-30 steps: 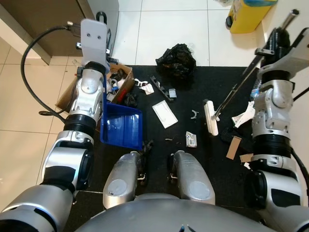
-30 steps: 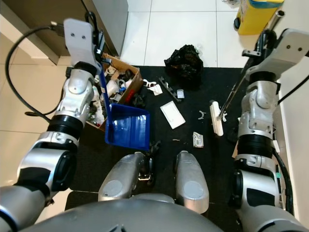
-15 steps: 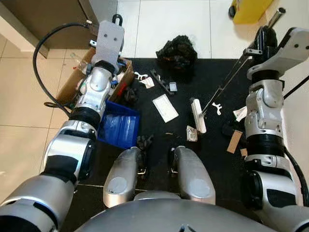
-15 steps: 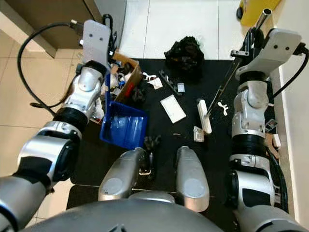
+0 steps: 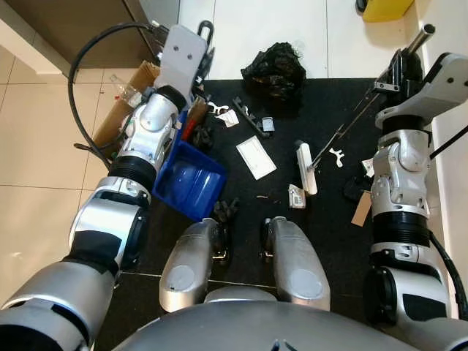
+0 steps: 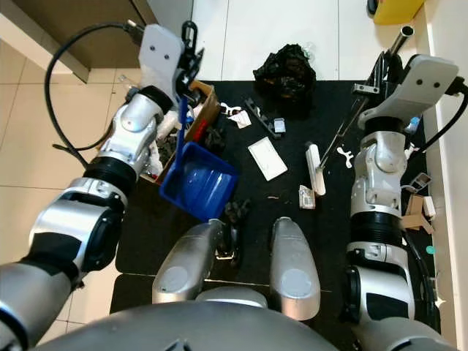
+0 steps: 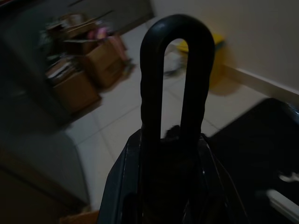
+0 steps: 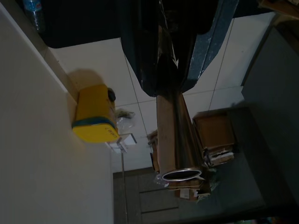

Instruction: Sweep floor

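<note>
1. On the black mat (image 5: 325, 241), near its left edge, the left gripper (image 6: 188, 55) was clamped on the handle of one blue dustpan (image 5: 189, 180), its mouth tilted toward the litter, probably to catch sweepings
2. Toward the mat's right edge, the right gripper (image 5: 398, 69) was closed around one broom pole (image 5: 351, 121), slanted so the white broom head (image 5: 305, 167) rested mid-mat, beside the scraps
3. Counted: one white card (image 5: 256, 157), one black bag (image 5: 276, 67) at the far edge, one cardboard box (image 5: 124, 110) off the mat's left side
</note>
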`<state>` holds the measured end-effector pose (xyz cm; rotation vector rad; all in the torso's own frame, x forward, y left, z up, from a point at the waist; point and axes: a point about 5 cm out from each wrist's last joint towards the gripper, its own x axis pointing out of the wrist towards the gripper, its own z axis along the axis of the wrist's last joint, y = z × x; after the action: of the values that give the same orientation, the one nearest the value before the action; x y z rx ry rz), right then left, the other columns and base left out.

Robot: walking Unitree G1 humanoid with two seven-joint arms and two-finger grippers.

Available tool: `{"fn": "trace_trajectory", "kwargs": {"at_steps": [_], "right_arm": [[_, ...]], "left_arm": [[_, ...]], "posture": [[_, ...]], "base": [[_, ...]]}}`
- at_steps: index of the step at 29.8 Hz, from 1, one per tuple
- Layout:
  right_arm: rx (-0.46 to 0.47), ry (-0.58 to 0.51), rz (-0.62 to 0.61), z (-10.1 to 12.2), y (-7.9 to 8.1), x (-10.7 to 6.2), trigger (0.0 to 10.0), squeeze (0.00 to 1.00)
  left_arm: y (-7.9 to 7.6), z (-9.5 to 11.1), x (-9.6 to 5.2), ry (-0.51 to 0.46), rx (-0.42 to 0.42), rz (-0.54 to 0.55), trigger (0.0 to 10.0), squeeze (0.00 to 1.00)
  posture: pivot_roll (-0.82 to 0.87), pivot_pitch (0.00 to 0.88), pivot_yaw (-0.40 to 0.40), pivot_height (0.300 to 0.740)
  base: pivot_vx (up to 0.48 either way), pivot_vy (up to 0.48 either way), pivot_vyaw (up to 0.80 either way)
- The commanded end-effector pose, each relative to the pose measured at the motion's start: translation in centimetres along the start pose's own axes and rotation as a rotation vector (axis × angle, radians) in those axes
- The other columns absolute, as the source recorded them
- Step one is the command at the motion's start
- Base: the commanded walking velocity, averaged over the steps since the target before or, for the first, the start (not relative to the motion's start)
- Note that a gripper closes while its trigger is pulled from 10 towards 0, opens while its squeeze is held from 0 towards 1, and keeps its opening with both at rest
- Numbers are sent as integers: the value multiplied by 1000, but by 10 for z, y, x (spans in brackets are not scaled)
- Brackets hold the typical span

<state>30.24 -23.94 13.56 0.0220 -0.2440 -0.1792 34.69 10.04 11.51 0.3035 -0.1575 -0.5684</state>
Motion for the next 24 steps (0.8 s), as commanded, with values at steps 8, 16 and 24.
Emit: {"fn": "trace_trajectory", "kwargs": {"at_steps": [8, 16, 24], "right_arm": [[0, -49, 11, 9, 4, 4, 10000, 0], [-4, -45, 14, 8, 3, 4, 10000, 0], [-13, -35, 14, 7, -1, 2, 10000, 0]], "left_arm": [[-27, 9, -11, -115, 90, -176, 10000, 0], [-29, 18, -17, -165, 104, -184, 10000, 0], [-20, 39, -17, -235, 143, -197, 10000, 0]], "posture": [[-28, 137, 151, 740], [-29, 137, 146, 740], [-26, 137, 143, 740]], "base": [[0, 0, 0], [0, 0, 0], [0, 0, 0]]}}
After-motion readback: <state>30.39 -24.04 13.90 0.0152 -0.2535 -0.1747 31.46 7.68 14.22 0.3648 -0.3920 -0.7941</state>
